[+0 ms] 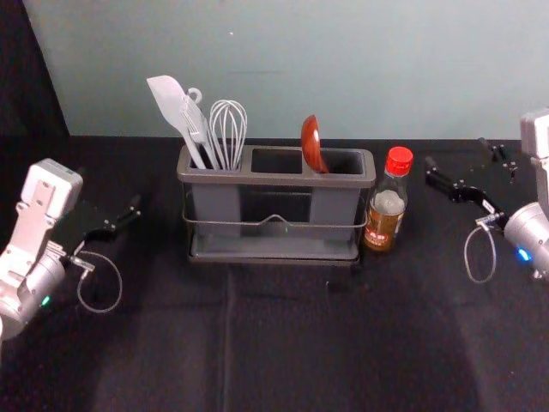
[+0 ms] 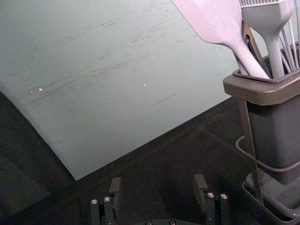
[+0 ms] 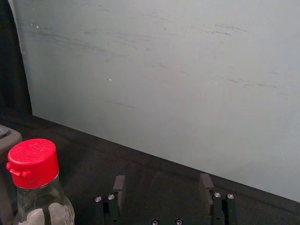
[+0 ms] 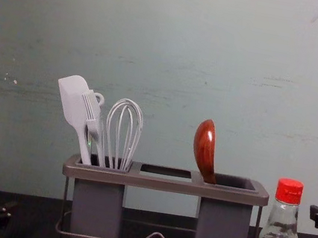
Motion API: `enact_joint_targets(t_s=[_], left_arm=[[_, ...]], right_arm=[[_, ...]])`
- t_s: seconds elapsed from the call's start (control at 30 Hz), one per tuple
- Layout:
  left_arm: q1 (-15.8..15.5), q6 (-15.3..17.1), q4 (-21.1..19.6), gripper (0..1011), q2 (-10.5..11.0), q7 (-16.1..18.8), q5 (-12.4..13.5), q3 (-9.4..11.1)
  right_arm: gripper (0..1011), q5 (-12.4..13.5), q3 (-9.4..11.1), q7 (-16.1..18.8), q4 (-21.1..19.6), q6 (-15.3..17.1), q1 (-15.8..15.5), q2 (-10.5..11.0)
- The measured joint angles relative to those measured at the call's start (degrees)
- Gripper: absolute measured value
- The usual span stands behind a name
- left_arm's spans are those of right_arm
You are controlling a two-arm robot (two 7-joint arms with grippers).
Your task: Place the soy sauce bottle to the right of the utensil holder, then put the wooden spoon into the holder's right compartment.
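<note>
and the red-capped soy sauce bottle [image 1: 386, 206] is standing upright just beside the utensil holder [image 1: 274, 254], on its right, though whether glass and wire frame are touching i'm not able to tell. over to the wooden spoon [image 4: 205, 148]: it's resting in the right compartment [image 4: 237, 183], bowl up, handle down inside, its long axis tipping a little toward the left as it's leaning by the compartment's left edge. both placements are looking done from here, so the coming move is probably just a clean retreat. and here's what that's turning on: the right gripper [image 3: 163, 176] is the nearer one, hovering to the right of the bottle, fingers spread, nothing between them, with the bottle's tall axis rising on its holder side. so backing off to the right and toward the robot is looking like the safe line; any swing left is risking a knock on that red cap [image 3: 35, 163]. across the table [image 1: 257, 343], the left gripper [image 2: 158, 178] is waiting to the left of the holder, also spread and empty, well apart from bottle and spoon. in the left compartment the white spatula [image 4: 75, 102] and the whisk [image 4: 124, 128] are leaning together, and nothing is calling for them to be moved.
</note>
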Motion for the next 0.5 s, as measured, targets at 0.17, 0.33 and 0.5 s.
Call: enact_joint_targets(t_s=[0.17, 0.33, 0.5], left_arm=[[0.0, 0.0, 0.0, 1000, 0.0, 0.0, 0.0, 0.0], [0.0, 0.0, 0.0, 1000, 0.0, 0.0, 0.0, 0.0], [0.0, 0.0, 0.0, 1000, 0.0, 0.0, 0.0, 0.0]], right_arm=[[1002, 0.0, 0.0, 0.0, 0.0, 0.0, 0.0, 0.0], [1002, 0.0, 0.0, 0.0, 0.0, 0.0, 0.0, 0.0], [1002, 0.0, 0.0, 0.0, 0.0, 0.0, 0.0, 0.0]])
